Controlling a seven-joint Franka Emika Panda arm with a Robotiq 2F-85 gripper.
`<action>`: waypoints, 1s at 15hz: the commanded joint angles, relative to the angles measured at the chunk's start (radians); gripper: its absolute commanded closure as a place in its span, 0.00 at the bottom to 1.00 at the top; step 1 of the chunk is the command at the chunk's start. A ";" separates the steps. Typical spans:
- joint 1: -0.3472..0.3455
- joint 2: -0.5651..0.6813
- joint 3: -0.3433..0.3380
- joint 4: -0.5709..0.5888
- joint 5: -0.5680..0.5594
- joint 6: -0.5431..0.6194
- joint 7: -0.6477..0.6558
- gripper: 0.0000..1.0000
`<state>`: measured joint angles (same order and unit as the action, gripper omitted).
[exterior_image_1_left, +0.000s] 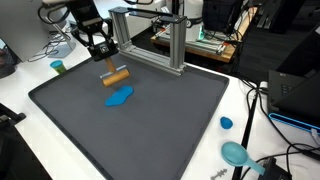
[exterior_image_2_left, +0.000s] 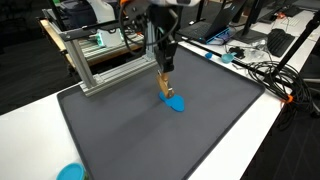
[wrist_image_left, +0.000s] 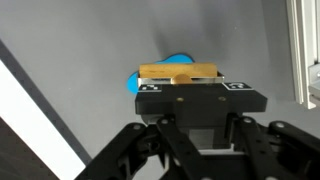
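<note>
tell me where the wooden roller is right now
In an exterior view the wooden roller is gripped in the shut claw, over the grey mat, between the blue shape and the metal frame.

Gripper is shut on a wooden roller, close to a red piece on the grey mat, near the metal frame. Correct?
One error: the piece beside the wooden roller is blue, not red; both exterior views show it. The rest stands: the gripper is shut on the roller, over the grey mat, near the metal frame.
</note>
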<state>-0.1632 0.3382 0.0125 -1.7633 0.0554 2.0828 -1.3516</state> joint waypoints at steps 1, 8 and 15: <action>0.008 -0.216 0.001 -0.114 0.041 0.037 0.019 0.78; 0.075 -0.461 -0.023 -0.142 0.220 -0.285 -0.035 0.78; 0.117 -0.469 -0.047 -0.148 0.251 -0.332 0.011 0.53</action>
<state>-0.0699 -0.1317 -0.0115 -1.9142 0.3097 1.7535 -1.3432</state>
